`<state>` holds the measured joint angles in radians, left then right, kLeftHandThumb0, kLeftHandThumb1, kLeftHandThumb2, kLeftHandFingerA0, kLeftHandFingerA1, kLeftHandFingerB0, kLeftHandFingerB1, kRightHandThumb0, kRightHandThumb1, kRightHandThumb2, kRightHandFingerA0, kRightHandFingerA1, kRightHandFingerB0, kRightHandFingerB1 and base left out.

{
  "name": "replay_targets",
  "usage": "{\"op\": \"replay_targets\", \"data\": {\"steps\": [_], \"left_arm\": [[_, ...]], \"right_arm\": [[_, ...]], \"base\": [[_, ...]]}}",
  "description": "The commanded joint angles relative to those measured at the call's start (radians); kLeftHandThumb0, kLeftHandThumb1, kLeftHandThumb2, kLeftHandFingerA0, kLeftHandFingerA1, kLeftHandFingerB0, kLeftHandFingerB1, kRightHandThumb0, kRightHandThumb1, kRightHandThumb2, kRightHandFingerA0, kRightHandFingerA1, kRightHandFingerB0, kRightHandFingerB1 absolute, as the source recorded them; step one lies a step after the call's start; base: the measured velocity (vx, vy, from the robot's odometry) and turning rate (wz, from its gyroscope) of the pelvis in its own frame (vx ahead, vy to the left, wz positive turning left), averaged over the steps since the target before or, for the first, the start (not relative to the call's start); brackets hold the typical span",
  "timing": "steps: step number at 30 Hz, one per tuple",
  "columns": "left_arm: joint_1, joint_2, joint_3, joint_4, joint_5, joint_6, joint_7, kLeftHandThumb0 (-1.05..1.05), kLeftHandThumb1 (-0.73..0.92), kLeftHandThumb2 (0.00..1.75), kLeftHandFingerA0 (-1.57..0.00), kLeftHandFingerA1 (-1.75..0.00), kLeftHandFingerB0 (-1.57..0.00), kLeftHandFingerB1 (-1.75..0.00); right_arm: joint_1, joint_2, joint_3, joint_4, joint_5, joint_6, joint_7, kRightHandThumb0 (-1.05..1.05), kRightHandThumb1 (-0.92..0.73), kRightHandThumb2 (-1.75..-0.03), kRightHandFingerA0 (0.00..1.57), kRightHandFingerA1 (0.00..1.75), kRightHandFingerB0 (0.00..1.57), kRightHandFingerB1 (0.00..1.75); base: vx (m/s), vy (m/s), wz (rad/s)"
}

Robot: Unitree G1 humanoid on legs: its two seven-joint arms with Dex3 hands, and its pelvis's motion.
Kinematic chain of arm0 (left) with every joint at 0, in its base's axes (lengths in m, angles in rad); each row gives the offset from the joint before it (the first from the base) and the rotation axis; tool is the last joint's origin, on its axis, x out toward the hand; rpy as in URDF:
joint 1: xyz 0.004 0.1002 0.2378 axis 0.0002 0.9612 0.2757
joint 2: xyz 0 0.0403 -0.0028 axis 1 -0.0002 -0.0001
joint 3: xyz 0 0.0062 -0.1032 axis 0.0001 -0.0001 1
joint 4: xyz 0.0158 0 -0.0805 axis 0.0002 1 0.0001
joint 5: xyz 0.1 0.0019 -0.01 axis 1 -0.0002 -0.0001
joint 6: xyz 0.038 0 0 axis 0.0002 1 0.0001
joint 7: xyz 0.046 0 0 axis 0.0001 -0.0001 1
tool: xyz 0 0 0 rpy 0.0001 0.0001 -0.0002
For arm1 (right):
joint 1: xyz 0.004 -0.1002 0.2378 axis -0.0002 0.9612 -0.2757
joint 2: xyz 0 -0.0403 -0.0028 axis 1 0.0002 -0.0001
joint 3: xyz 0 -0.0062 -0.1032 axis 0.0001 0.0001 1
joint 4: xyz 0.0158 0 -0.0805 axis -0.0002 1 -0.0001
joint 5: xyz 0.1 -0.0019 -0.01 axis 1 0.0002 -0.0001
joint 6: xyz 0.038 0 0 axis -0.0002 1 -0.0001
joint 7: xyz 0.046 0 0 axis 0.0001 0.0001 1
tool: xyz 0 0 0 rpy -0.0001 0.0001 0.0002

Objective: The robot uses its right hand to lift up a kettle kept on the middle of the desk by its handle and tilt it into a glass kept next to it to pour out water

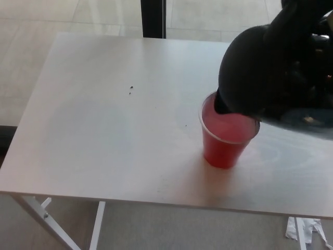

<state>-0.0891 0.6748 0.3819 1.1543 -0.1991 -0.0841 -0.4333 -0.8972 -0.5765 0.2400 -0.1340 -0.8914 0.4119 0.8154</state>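
I am mid-pour: the bulky black kettle [265, 73] tips over the red plastic cup [225, 141] at right. My hand's grip I cannot tell. Next, level it.

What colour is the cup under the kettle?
Red, with a clear rim; the cup shows plainly in the head view.

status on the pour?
Right hand up top, grip unclear. Kettle tilted, spout over red cup. Left hand not in view. Desk unobstructed.
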Motion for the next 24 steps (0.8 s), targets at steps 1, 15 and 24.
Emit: {"op": "replay_targets", "data": {"steps": [1, 15, 24], "left_arm": [[0.011, 0.02, 0.003, 0.007, 0.008, -0.004, 0.021, -0.82, 0.83, 0.65, -0.53, -0.55, -0.38, -0.51], [0.036, 0.009, 0.009, 0.013, 0.001, -0.021, 0.007, -0.82, 0.84, 0.65, -0.5, -0.58, -0.36, -0.53], [0.049, 0.004, 0.003, 0.014, 0.007, -0.032, 0.015, -0.8, 0.86, 0.65, -0.51, -0.56, -0.35, -0.52]], "right_arm": [[0.005, -0.024, -0.11, 0.062, 0.054, 0.008, -0.113, -0.42, -0.52, -0.99, 1.16, 1.34, 0.9, 1.17], [0.15, -0.033, -0.351, -0.036, 0.149, 0.118, -0.125, -0.23, -0.49, -1.14, 0.98, 1.75, 0.84, 1.5], [0.274, 0.091, -0.529, -0.029, 0.294, 0.145, -0.256, -0.17, -0.32, -1.25, 0.86, 1.72, 0.87, 1.4]], "base": [[0.0, 0.0, 0.0], [0.0, 0.0, 0.0], [0.0, 0.0, 0.0]]}}
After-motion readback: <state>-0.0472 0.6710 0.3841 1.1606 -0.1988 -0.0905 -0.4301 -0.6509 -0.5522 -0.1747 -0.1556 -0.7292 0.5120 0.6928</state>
